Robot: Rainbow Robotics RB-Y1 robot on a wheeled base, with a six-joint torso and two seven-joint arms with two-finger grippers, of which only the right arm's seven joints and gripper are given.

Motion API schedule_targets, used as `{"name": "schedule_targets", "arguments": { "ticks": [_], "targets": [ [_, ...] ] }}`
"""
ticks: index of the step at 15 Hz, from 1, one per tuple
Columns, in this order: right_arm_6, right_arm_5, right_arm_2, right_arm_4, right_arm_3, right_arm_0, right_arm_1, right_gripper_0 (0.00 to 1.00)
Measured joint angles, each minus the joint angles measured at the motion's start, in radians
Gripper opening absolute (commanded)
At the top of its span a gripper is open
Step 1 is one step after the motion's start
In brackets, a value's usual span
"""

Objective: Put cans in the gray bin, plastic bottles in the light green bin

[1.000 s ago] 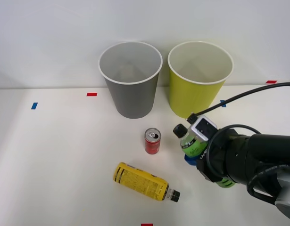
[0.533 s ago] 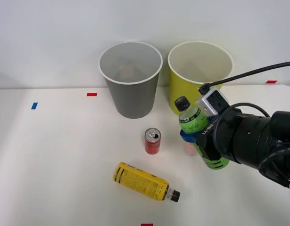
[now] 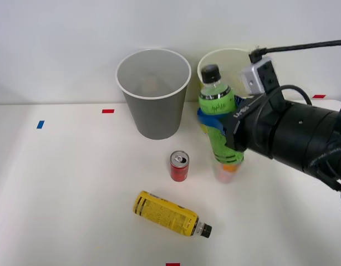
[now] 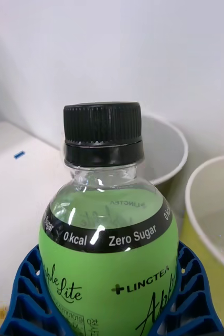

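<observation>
front view: white table point(image 3: 59, 183) under a plain pale wall point(image 3: 59, 33), with small tape marks — red point(image 3: 107, 111) and blue point(image 3: 40, 124) toward the far left, another red point(image 3: 172, 264) at the near edge, one more red point(image 3: 319, 96) at the far right. gray bin point(image 3: 153, 94) and light green bin point(image 3: 214, 64) upright side by side along the far edge, against the wall, the light green one partly hidden behind the raised bottle and arm. right gripper point(image 3: 217, 123) coming in from the right edge, blue ribbed fingers point(image 3: 206, 117) clamped around the middle of the green-label bottle point(image 3: 217, 102), held upright and clear of the table, black cap up, in front of the light green bin's rim. short red can point(image 3: 179, 166) standing upright mid-table, just left of the held bottle's lower end. yellow-label bottle point(image 3: 167, 213) lying on its side nearer the near edge, cap pointing toward the right edge. faint orange-and-pale shape below the held bottle, too hidden to identify.

right wrist view: green-label bottle point(image 4: 109, 252) gripped by the blue fingers point(image 4: 25, 299) on both sides of the label, "0 kcal zero sugar" band legible; gray bin point(image 4: 164, 142) and light green bin point(image 4: 211, 210) rims beyond it, white wall behind, a blue tape mark point(image 4: 19, 155) on the table.
</observation>
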Motion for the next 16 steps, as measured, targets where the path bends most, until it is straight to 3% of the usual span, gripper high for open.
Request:
{"name": "schedule_targets", "arguments": {
  "ticks": [6, 11, 16],
  "targets": [
    [0.007, -0.211, -0.064, -0.025, 0.199, -0.131, 0.039, 0.00],
    [0.019, -0.225, -0.132, -0.043, 0.334, -0.237, 0.035, 0.00],
    [0.051, -0.299, -0.142, -0.063, 0.530, -0.330, 0.005, 0.00]
  ]
}}
